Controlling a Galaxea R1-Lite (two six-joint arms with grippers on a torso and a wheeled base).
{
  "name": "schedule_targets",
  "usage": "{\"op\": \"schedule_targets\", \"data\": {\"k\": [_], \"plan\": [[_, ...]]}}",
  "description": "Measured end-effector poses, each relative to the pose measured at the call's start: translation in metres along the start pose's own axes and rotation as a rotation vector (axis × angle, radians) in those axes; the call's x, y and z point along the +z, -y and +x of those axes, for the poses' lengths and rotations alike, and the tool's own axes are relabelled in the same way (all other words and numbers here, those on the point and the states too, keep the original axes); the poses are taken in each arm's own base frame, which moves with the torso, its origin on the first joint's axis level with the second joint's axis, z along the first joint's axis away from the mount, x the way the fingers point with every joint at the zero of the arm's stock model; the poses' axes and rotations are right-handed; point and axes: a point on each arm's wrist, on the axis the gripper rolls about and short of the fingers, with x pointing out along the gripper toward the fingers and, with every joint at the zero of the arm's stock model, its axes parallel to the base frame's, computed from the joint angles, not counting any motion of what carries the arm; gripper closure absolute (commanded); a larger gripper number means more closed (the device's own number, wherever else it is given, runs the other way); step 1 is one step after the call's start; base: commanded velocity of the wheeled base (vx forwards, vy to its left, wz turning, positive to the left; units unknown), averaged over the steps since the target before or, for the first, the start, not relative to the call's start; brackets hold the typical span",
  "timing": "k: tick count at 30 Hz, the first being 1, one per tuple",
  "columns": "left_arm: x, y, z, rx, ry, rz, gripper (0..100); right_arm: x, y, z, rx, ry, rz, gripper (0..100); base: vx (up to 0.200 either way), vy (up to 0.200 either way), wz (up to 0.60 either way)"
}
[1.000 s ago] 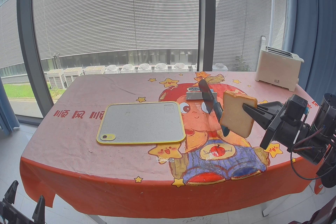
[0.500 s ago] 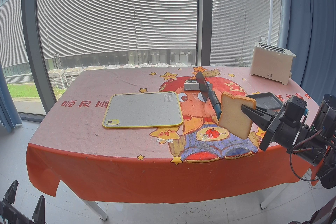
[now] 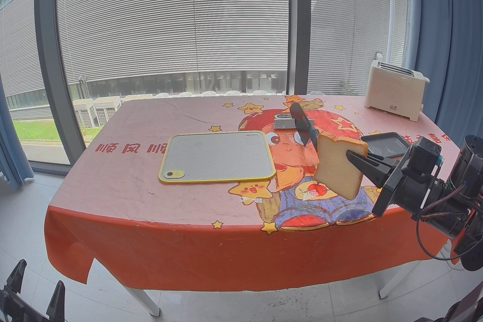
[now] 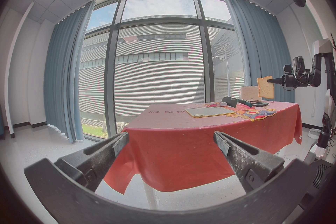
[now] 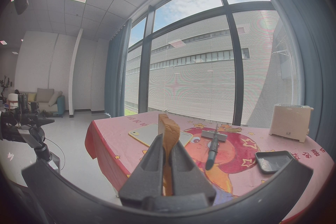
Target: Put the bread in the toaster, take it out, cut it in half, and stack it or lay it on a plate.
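Two black fingers of the right gripper (image 3: 353,156) (image 5: 167,140) are pressed together on one edge of the tan, square slice of bread (image 3: 338,167) (image 5: 169,130), pinching it upright in the air over the near right part of the orange cartoon-printed tablecloth (image 3: 151,187). A dark rectangular plastic plate (image 3: 386,143) (image 5: 274,161) lies just beside this gripper, on its far side. The cream box-shaped toaster (image 3: 397,95) (image 5: 290,121) stands well beyond the gripper, at the table's far right corner. Just past the held slice, the black-bladed knife (image 3: 304,124) (image 5: 212,147) leans on a small grey rest (image 3: 287,123). The grey cutting board with a yellow rim (image 3: 217,156) lies flat farther out, to the gripper's left.

The left gripper (image 4: 171,137) hangs a little above table height, out past the table's near left edge and well apart from everything on it, with its fingers spread wide and nothing between them.

Large red characters run along the cloth beside the board, and more sit near the plate. Small marks show on the toaster's front and the grey rest, too small to make out
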Motion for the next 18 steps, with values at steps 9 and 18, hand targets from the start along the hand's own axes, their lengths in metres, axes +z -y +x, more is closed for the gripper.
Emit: {"op": "schedule_targets", "data": {"k": [9, 18], "plan": [[0.0000, 0.0000, 0.0000, 0.000, 0.000, 0.000, 0, -0.0006, -0.0010, 0.0004, 0.004, -0.002, 0.001, 100, 0.000, 0.133, 0.00], [0.0000, 0.0000, 0.0000, 0.000, 0.000, 0.000, 0, -0.0012, -0.0020, 0.0009, 0.009, -0.005, 0.014, 100, 0.000, 0.000, 0.00]]}}
